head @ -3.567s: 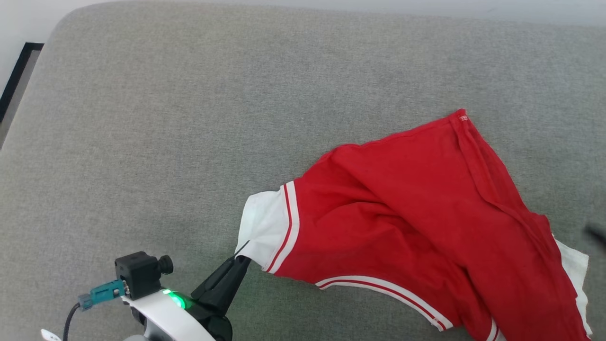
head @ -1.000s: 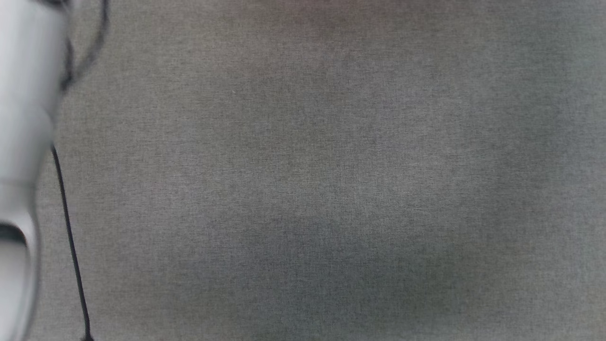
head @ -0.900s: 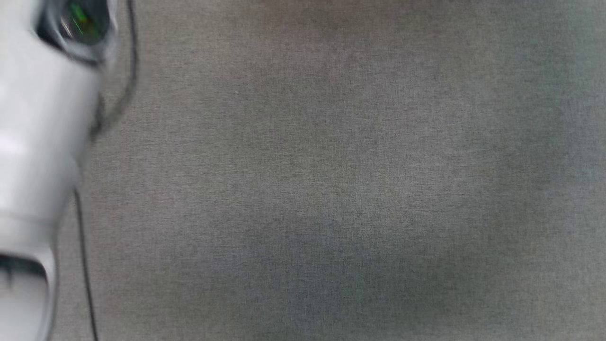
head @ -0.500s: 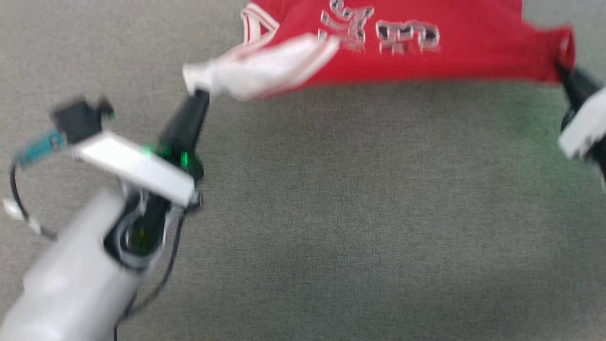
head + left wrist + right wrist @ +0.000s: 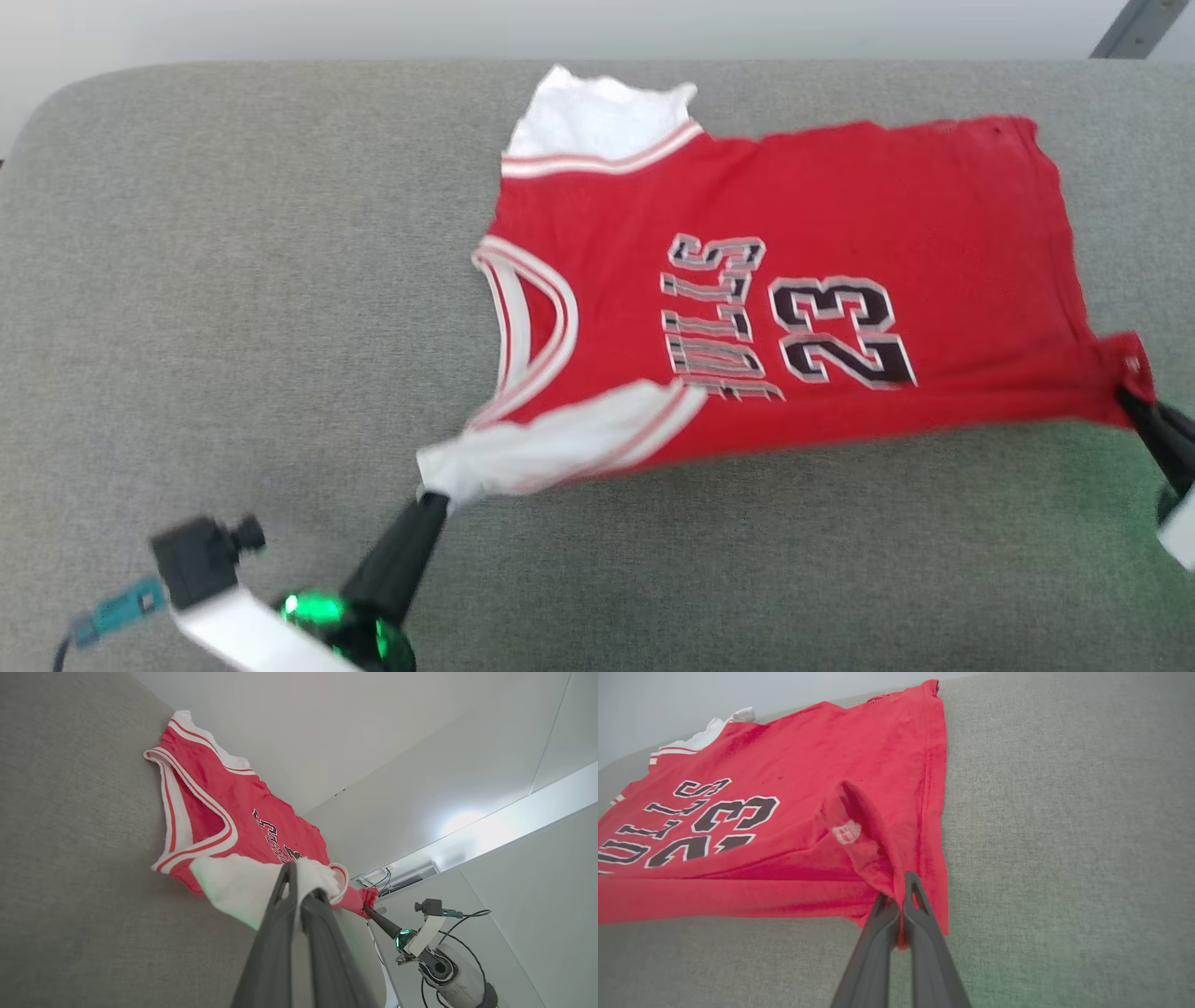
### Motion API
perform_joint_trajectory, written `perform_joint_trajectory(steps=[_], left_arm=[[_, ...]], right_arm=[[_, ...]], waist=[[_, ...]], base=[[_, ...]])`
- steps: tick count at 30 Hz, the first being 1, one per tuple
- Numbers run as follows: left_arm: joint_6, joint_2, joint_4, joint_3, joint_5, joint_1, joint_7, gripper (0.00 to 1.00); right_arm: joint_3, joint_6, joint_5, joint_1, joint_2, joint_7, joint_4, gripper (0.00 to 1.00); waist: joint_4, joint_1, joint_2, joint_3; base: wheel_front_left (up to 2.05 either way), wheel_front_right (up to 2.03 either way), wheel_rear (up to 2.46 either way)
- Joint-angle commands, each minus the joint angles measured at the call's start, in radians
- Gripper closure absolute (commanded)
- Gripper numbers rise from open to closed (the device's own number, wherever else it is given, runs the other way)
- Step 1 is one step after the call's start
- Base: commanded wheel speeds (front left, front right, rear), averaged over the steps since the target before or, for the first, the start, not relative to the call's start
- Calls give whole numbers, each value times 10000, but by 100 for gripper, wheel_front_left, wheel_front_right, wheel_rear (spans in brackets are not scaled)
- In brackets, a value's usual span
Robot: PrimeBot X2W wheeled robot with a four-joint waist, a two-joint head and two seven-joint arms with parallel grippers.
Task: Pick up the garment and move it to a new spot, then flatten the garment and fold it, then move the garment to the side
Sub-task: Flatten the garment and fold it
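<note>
garment (image 5: pixel 840 187): soft red cloth, matt, lightly creased. The white sleeve end pinched in the left claw (image 5: pixel 431 499) is the same matt cloth. Lettering (image 5: pixel 831 331) past the left claw tips: flat black-and-white print, no shine. Small white label (image 5: pixel 846 833) just above the right claw (image 5: pixel 903 891) tips, woven-looking. Fingers (image 5: pixel 873 952) of both claws: dark, smooth, matt, plastic-like. Shell (image 5: pixel 243 635) behind the left claw: white, smooth, slight gloss. counter (image 5: pixel 233 280) under both claws: grey woven cloth, matt, fine rough weave.
</note>
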Motion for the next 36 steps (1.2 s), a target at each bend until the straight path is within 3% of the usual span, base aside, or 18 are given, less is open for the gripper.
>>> perform_joint_trajectory(steps=[1, 7, 15, 26, 36], left_arm=[[11, 46, -333, 162, 283, 483, -72, 100], [11, 185, -932, 20, 856, 805, -73, 100], [11, 167, 132, -440, 396, -1778, 566, 100], [11, -319, 2718, -941, -494, -4759, 1422, 100], [11, -727, 5471, -1823, -461, -6099, 1728, 100]], right_arm=[[-482, -30, 47, 631, -177, 110, -362, 100], [-2180, -28, -340, 2158, 154, 640, -1734, 100], [-3150, -19, -1243, 1474, 1482, 1842, -2533, 100], [-3289, -19, -2151, -635, 2259, 2433, -1318, 100], [-2525, -19, -2773, -1973, 2494, 2089, 349, 100]], waist=[[51, 0, -1, -21], [21, 0, -1, 71], [-278, 0, -1, 319], [-591, 0, -1, 950], [-675, 0, -1, 1470]], base=[[0, 0, 0], [0, 0, 0], [0, 0, 0], [0, 0, 0], [0, 0, 0]])
